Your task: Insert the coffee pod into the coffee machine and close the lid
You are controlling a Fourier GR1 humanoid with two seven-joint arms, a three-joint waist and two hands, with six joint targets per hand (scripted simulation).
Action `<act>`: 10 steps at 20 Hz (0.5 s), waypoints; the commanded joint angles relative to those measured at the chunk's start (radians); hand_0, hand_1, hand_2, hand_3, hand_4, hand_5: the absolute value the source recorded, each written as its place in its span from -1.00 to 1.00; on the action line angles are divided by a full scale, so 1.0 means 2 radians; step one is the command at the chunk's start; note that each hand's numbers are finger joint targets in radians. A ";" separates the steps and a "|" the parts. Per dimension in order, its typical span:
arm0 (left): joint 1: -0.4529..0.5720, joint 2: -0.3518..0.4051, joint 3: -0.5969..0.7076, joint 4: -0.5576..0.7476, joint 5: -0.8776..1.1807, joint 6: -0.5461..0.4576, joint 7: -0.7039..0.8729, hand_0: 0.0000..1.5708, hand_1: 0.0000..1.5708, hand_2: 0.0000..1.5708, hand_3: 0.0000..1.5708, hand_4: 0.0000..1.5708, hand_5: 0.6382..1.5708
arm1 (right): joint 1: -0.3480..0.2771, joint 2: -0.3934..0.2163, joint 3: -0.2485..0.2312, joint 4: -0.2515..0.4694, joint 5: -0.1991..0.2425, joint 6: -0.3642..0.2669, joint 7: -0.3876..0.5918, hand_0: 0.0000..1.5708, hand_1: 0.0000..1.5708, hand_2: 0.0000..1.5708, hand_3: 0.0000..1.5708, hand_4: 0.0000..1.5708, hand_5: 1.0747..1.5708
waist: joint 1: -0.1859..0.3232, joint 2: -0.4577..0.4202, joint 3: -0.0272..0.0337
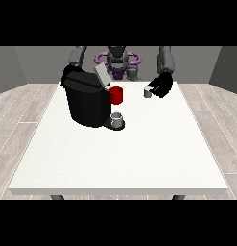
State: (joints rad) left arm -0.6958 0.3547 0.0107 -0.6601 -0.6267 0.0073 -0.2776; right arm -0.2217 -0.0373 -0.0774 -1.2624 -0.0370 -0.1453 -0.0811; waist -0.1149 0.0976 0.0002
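Note:
A black coffee machine (85, 102) stands on the left half of the white table (120, 158), its grey lid (102, 76) tilted up and open. A small grey cup (117, 118) sits on its drip base. The small grey coffee pod (148, 92) is at the back right of the table. The hand at the view's right (161, 85) is right beside the pod, its fingers curled around it. The hand at the view's left (66, 73) is behind the machine's top and mostly hidden.
The machine's red pod holder is on its right side, above the grey cup. The robot's torso (118, 60) is behind the table's far edge.

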 commanded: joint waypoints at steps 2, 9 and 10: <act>-0.046 0.017 0.001 -0.028 0.005 -0.057 0.007 0.60 0.60 0.69 0.64 -0.31 1.00 | -0.010 -0.008 -0.010 0.034 -0.006 0.010 -0.013 -1.00 -1.00 -1.00 -1.00 -0.44 1.00 | 0.008 -0.007 0.0001; -0.095 0.048 0.029 -0.022 0.007 -0.068 0.019 0.60 0.60 0.70 0.64 -0.29 1.00 | -0.010 0.003 0.012 -0.001 -0.005 0.019 -0.014 -1.00 -1.00 -1.00 -1.00 -0.40 1.00 | -0.034 0.009 -0.0001; -0.095 0.027 0.026 -0.022 0.005 -0.056 0.021 0.60 0.60 0.70 0.64 -0.29 1.00 | -0.037 0.014 0.016 -0.005 0.004 -0.005 -0.001 -1.00 -1.00 -1.00 -1.00 -0.39 1.00 | -0.029 0.017 -0.0001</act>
State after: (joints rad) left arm -0.8340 0.4029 0.0418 -0.7078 -0.6164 -0.1059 -0.2480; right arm -0.2507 -0.0322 -0.0633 -1.2516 -0.0409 -0.1281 -0.0915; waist -0.1522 0.0960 0.0002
